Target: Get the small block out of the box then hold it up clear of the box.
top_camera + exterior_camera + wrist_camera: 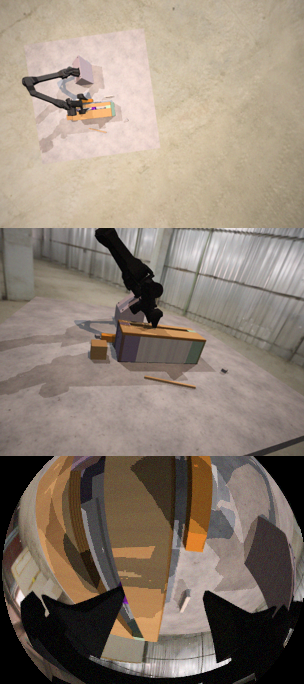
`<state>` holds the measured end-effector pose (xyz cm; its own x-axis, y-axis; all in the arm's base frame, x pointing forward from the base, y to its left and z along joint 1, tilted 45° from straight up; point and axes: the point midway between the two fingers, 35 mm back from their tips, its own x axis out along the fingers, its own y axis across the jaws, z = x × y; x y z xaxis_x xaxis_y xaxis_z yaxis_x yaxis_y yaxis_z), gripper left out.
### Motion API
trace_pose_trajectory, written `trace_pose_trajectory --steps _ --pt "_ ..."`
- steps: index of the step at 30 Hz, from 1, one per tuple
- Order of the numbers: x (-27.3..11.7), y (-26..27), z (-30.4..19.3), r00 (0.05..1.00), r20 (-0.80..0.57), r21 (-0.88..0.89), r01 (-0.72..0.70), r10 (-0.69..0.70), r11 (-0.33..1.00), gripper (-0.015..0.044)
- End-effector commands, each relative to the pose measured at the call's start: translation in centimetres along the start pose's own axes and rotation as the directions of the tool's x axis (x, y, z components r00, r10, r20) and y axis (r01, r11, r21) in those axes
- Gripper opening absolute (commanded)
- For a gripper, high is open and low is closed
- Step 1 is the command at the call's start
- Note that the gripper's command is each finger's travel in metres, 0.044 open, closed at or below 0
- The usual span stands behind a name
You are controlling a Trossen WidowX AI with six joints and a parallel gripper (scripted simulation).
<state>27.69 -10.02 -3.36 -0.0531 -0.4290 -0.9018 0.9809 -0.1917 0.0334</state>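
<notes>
The long orange-topped box (pixel 93 115) (pixel 162 333) (pixel 140 521) stands on the table, with a narrow slot along its top. One end panel is green, the other purple-grey. The small purple block (pixel 93 108) shows through the slot; only a sliver of the block (pixel 125 600) shows beside a finger in the wrist view. In the exterior view the block is hidden. My gripper (pixel 87 104) (pixel 152 325) (pixel 165 593) is open and empty, low over the box. One fingertip is at the slot, the other beyond the back edge. Whether the first is inside the slot is unclear.
An orange bar (pixel 88 100) (pixel 107 337) (pixel 198 511) lies close behind the box. A tan cube (pixel 98 349) stands by the purple-grey end. A thin stick (pixel 97 130) (pixel 170 382) lies in front. A large pinkish block (pixel 86 71) (pixel 272 561) stands behind.
</notes>
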Motion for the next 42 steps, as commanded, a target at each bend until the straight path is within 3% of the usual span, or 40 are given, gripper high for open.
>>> trace_pose_trajectory --steps 1,20,42 --pt "0.7 -0.2 0.2 1.000 -0.002 -0.003 0.004 -0.004 1.000 0.0400" --pt "2.5 -0.3 0.9 1.000 0.001 0.000 0.001 -0.001 1.000 0.0400" --pt "4.6 -0.4 -5.1 1.000 -0.002 0.000 0.002 -0.002 1.000 0.0400"
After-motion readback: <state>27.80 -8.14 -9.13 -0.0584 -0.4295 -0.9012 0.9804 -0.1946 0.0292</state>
